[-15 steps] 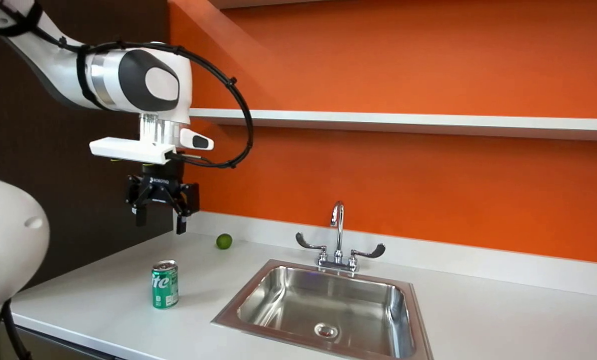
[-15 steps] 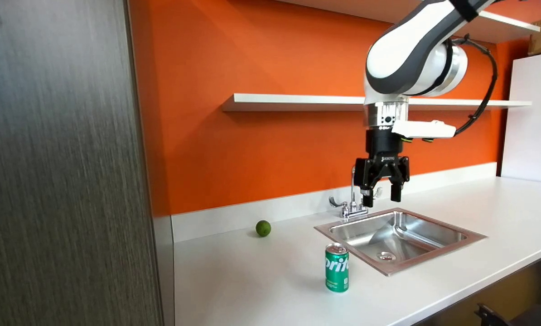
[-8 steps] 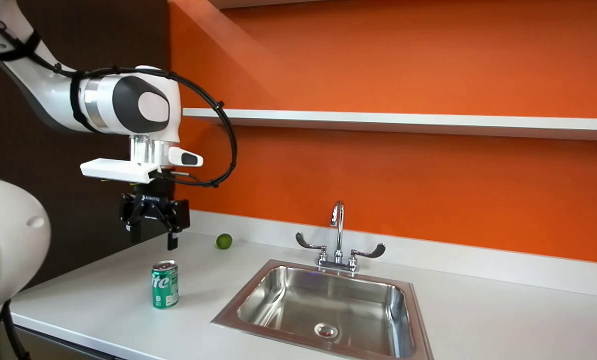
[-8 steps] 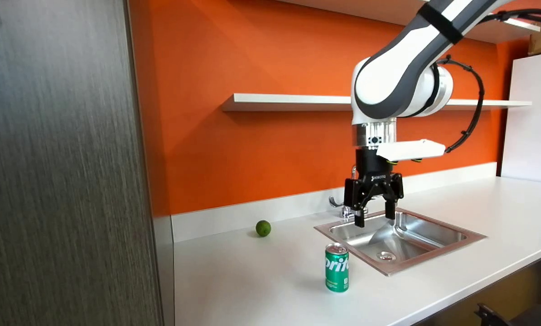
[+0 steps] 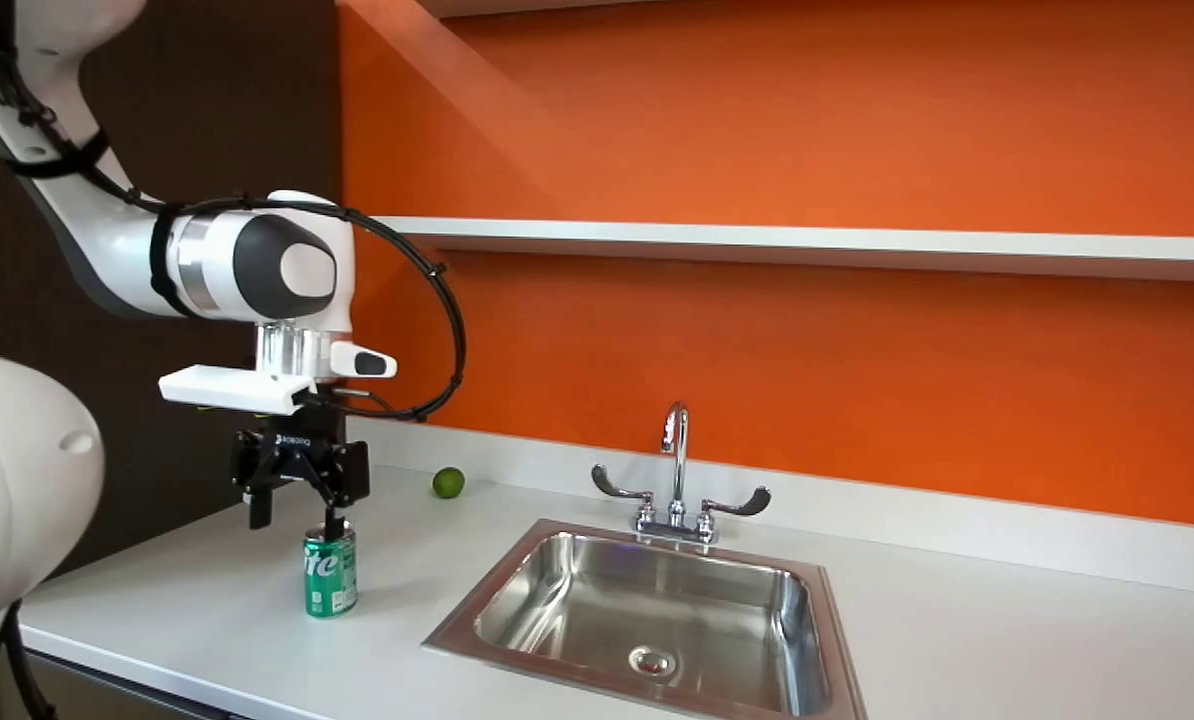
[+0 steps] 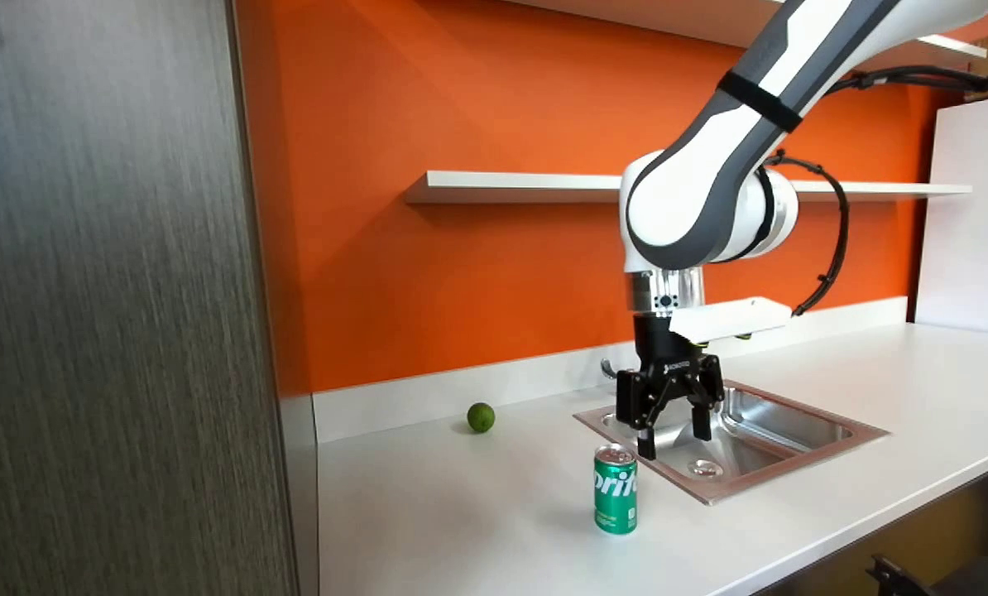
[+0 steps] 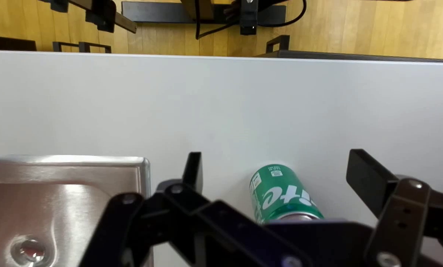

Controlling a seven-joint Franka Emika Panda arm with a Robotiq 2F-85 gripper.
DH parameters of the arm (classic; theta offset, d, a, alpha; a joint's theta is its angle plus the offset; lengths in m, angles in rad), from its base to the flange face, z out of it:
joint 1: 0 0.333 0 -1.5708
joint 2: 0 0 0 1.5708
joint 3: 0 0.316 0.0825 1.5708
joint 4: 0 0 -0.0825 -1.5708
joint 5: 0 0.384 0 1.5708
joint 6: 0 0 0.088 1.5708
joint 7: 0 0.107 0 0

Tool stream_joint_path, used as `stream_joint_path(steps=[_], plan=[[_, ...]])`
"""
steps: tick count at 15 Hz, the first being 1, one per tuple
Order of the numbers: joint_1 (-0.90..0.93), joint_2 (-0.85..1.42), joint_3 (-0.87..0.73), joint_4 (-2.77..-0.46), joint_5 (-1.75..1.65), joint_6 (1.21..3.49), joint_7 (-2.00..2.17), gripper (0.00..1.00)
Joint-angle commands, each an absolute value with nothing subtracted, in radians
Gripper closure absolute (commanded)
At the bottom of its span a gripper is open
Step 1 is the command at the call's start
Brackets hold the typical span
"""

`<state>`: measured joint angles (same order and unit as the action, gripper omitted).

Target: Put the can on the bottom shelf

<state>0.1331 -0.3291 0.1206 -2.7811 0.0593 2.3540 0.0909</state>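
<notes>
Wrist view: gripper (image 7: 278,172) hides part of the can (image 7: 279,191); we cannot read its smallest print; sink (image 7: 58,174) cut off left. In an exterior view, arm (image 6: 709,190) hides part of bottom shelf (image 6: 519,187).

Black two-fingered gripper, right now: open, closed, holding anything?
Black two-fingered gripper: open, fingers apart, holding nothing; the green cylindrical metal can stands upright on the white countertop.

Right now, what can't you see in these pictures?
Green cylindrical can: black gripper hides most of its top in the wrist view.
Curved chrome faucet: mostly behind the gripper in an exterior view.
Long white plank shelf: its front edge hides its top in both exterior views.
</notes>
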Motion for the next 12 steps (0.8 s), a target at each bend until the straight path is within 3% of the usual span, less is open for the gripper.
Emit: stream_joint_path(steps=[1, 12], plan=[[0.144, -0.248, 0.138, -2.781, 0.067, 2.391, 0.104, 0.0], [0.19, -0.103, 0.121, -2.78, 0.223, 2.487, -0.062, 0.0]])
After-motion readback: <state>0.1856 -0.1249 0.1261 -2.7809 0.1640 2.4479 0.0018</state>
